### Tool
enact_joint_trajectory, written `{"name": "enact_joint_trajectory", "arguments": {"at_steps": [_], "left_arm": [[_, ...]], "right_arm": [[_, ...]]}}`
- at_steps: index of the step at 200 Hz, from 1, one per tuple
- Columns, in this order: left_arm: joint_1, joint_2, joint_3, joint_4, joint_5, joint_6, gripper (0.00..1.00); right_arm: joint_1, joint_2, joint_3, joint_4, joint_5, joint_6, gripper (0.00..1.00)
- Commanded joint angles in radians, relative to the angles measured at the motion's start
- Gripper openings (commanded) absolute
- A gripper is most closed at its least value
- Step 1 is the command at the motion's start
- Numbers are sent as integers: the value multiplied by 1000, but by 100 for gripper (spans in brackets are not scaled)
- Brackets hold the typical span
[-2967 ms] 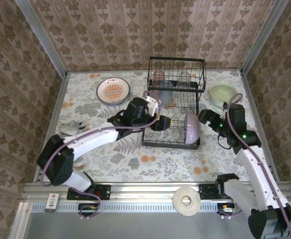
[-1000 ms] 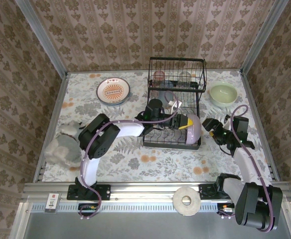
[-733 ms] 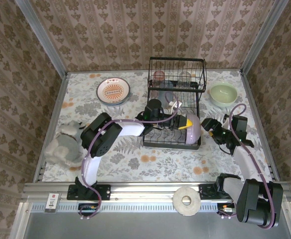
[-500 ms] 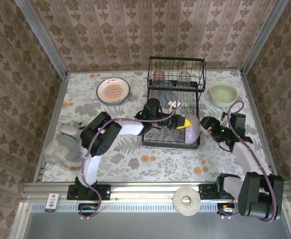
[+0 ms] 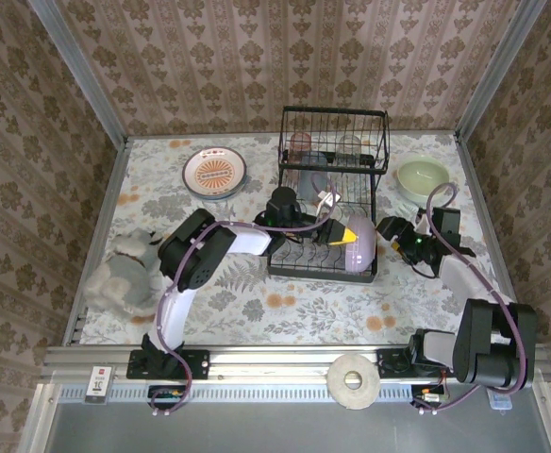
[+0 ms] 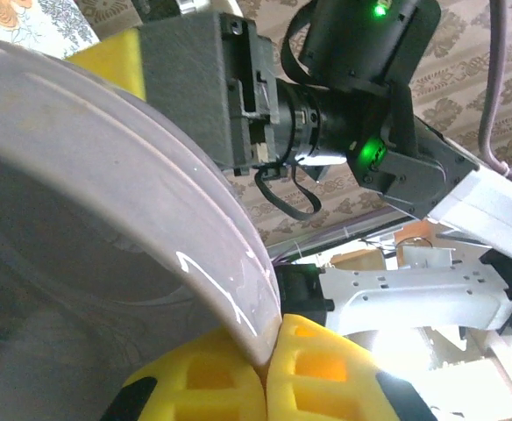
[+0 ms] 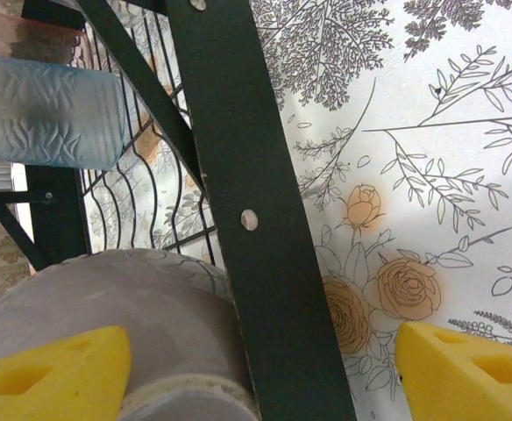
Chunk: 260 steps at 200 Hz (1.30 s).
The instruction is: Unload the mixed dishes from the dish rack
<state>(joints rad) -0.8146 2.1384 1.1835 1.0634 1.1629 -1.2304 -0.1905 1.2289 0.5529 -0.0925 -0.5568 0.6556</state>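
Over the last three seconds the left gripper (image 5: pixel 350 229) has pushed along the lower tier of the dish rack (image 5: pixel 335 112) to the lilac bowl (image 5: pixel 358 251). The right gripper (image 5: pixel 395 233) has edged up against the rack's right end.

The rack is thin black wire in two tiers and stands at the middle of the table's far edge. The table (image 5: pixel 257 311) carries a pale floral print. The lilac bowl is smooth and glossy and stands on its side at the right end of the lower tier.

The left wrist view shows that the left gripper's yellow ribbed fingers are clenched on the curved rim of the bowl. It also shows the right gripper's black body just across the bowl.

The right wrist view shows that gripper released. Its two yellow fingers are spread wide, one against the bowl's ringed foot and one out over the table, with a flat black rack post between them. Behind the wires lies a frosted tumbler (image 7: pixel 46 110) with a leaf-embossed wall.

From above I count two bowls. The second is a cream-green bowl (image 5: pixel 422 177) near the far right corner. One round plate (image 5: pixel 215 172) with an orange centre lies left of the rack. Two pinkish glass tumblers (image 5: pixel 301 144) stand on the upper shelf. A grey plush toy sits by the left edge.
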Motion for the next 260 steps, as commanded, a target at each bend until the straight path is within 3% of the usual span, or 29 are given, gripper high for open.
{"name": "enact_joint_trajectory", "arguments": {"at_steps": [1, 89, 186, 226, 260], "left_arm": [[1, 17, -13, 109, 52, 58, 0], [-14, 26, 29, 198, 162, 63, 0], [-58, -73, 11, 209, 137, 109, 0], [-50, -105, -13, 218, 78, 96, 0], [-49, -105, 4, 221, -27, 11, 0]], "right_arm": [[10, 40, 43, 23, -2, 13, 80], [13, 101, 88, 47, 6, 45, 86], [31, 124, 84, 76, 6, 55, 89], [33, 128, 79, 79, 12, 54, 89], [39, 137, 68, 92, 15, 56, 89]]}}
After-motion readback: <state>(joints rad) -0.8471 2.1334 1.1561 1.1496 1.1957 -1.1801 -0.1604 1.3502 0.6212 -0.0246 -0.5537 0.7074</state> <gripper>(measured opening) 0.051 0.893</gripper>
